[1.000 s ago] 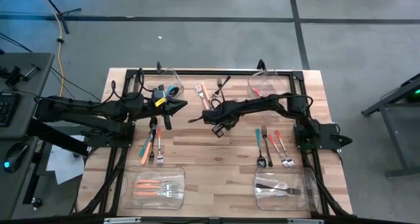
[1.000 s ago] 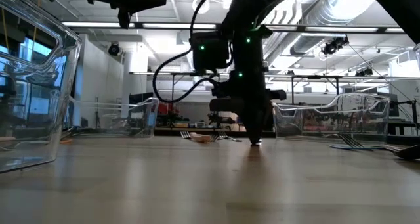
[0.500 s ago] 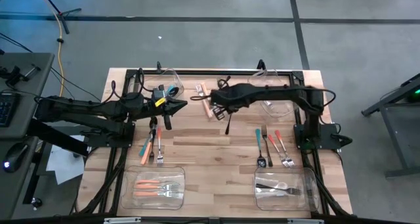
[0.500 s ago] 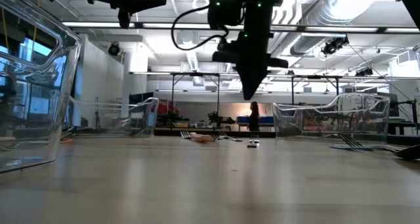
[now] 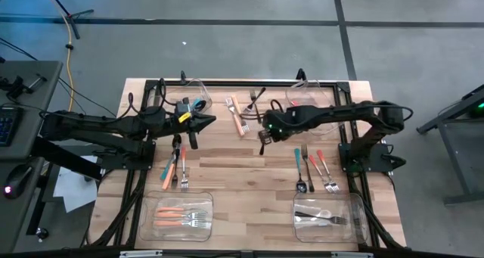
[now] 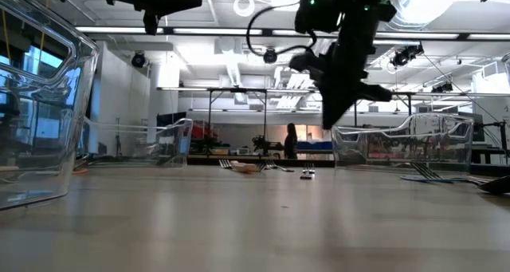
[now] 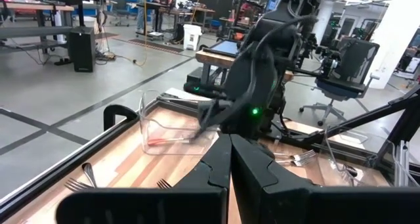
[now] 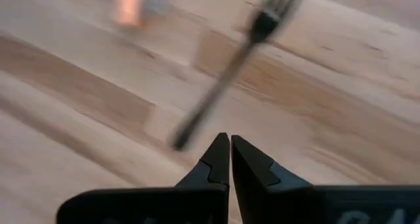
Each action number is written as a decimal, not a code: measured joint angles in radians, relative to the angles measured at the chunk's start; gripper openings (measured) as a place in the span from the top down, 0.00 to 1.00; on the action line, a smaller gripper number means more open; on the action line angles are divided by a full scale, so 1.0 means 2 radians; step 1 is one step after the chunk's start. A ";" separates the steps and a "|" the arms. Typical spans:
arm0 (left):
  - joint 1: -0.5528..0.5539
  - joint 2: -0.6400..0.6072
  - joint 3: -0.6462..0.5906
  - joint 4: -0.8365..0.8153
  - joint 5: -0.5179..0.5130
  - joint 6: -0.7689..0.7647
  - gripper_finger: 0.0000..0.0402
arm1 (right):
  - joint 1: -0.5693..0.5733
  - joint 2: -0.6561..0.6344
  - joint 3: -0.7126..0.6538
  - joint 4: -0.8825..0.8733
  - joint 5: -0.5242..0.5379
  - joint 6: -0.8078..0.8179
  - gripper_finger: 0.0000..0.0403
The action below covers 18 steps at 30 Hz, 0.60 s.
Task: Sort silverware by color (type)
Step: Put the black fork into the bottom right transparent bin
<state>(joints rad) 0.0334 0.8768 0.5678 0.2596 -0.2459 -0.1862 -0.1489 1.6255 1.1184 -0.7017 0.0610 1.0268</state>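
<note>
Lifted clear of the wood and swung toward the right edge over the last second, leaving the dark fork (image 5: 262, 142) lying flat on the table (image 5: 227, 163) just short of the middle, a little toward the far edge, where it lay half a second ago too

Looks like a missed pick or only a nudge, so no gain for the sorting: fork unsorted, probably due for the near-right bin (image 5: 355, 220), where other dark pieces already lie

Seen past the right gripper (image 8: 230, 142) as a blurred streak, handle end near the fingertips but not between them

Pressed tight together, those fingers (image 8: 216, 159), gripping nothing and touching nothing, hanging above the table just beside the fork

Needs another descent with the fingers spread before any grip on the thin handle

Parked over the left half of the table, left gripper (image 5: 200, 122), also closed and empty
</note>
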 joint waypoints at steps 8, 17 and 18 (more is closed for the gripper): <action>0.001 0.000 0.000 -0.001 0.000 -0.002 1.00 | 0.000 0.014 -0.008 0.095 -0.027 0.042 1.00; 0.001 0.000 0.000 -0.003 0.000 -0.002 1.00 | -0.001 0.026 -0.008 0.082 0.010 0.034 0.85; 0.000 0.000 0.000 -0.004 0.000 -0.003 1.00 | -0.001 0.027 -0.008 0.079 0.011 0.036 0.81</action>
<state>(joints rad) 0.0343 0.8768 0.5674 0.2522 -0.2462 -0.1928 -0.1505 1.6790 1.1019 -0.5428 0.0821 1.0985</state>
